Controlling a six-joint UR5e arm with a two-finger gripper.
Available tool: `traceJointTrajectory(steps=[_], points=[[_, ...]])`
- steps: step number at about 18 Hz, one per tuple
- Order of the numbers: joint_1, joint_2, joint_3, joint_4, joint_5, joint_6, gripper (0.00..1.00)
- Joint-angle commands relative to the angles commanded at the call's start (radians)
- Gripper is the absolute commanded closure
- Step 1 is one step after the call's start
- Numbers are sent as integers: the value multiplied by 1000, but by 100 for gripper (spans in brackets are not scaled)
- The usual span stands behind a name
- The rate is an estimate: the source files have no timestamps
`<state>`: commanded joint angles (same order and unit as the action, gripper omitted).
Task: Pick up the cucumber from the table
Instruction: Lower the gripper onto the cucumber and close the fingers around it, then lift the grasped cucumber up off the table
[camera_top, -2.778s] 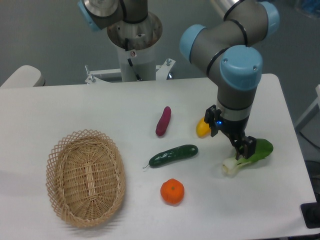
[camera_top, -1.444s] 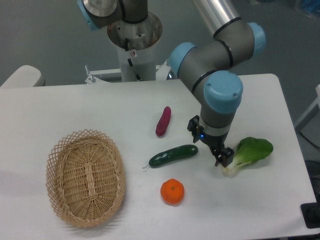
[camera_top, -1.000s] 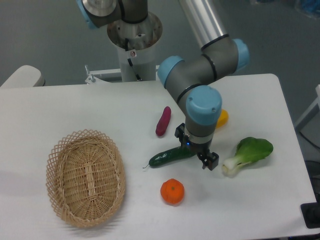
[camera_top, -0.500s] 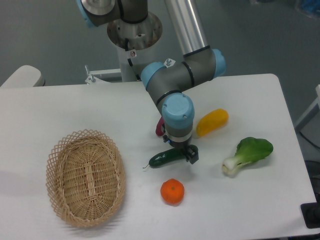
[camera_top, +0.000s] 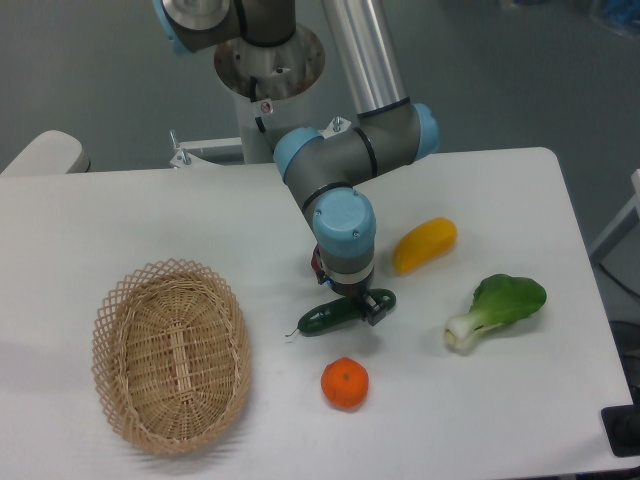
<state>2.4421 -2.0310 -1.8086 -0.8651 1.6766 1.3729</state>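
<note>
A robotics lab: pedestal-mounted arm (camera_top: 345, 150) over white table (camera_top: 120, 215).

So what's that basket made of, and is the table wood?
The basket looks like woven wicker or rattan: tan strands, open lattice rim, matte. The table looks like smooth white laminate or painted board with a faint sheen; no wood grain shows, so what's underneath can't be told.

Glossy cucumber (camera_top: 335, 316), woven wicker basket (camera_top: 171, 355)

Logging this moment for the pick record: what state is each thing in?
cucumber: flat on table, under gripper
gripper: over cucumber, grip unclear
basket: upright, empty
orange: on table, apart
bok choy: lying flat
yellow vegetable: lying flat
</note>
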Motion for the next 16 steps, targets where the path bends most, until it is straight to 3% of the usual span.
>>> traceJointTrajectory(steps=[3, 8, 10, 12, 16], points=[[2, 2, 11, -5, 0, 2, 86], [3, 20, 52, -34, 0, 3, 87], [6, 46, 90, -104, -2, 21, 87], [12, 78, 164, -228, -6, 70, 87], [11, 89, 294, -369, -40, 78, 86]])
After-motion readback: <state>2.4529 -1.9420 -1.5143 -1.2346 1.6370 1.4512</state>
